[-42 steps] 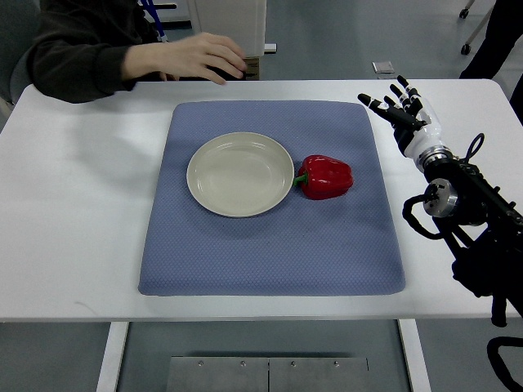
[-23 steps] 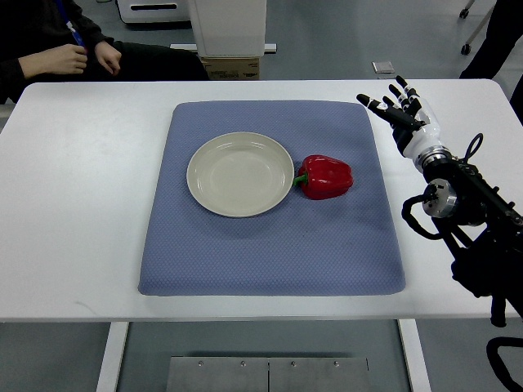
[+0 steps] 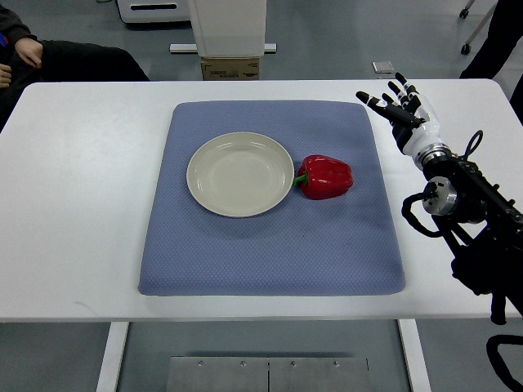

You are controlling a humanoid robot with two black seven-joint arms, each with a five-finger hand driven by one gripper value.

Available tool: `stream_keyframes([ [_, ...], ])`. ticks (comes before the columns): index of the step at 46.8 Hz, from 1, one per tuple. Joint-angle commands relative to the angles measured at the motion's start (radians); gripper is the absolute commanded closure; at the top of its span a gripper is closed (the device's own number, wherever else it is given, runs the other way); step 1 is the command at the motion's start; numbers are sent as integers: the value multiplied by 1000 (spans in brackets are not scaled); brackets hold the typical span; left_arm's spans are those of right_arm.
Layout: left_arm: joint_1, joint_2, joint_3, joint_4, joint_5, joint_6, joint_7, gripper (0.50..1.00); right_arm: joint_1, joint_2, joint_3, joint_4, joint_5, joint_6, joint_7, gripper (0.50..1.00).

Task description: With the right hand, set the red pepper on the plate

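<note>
The red pepper lies on its side just right of the frame's centre, on the blue mat. Its long axis runs left to right, with the green stem pointing left at the plate and about touching its rim. The plate is cream-coloured and bare. Nothing lies between the pepper and the right hand, which sits in the upper right over the white table, off the mat's corner, fingers spread and grasping nothing. A person's hand shows at the upper left corner.
</note>
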State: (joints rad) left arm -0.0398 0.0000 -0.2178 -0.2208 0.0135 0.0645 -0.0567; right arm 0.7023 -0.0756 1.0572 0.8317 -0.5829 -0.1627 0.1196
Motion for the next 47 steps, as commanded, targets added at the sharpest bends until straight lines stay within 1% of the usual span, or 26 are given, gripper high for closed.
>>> stream_keyframes([
  [1,0,0,0,0,0,0,0,500,-1,0,-2,0,0,0,0,500],
  [38,0,0,0,0,0,0,0,500,-1,-26,-3,-3,26,2,-1,500],
  [47,0,0,0,0,0,0,0,500,0,-46,-8,-8,26,5,-6,500],
])
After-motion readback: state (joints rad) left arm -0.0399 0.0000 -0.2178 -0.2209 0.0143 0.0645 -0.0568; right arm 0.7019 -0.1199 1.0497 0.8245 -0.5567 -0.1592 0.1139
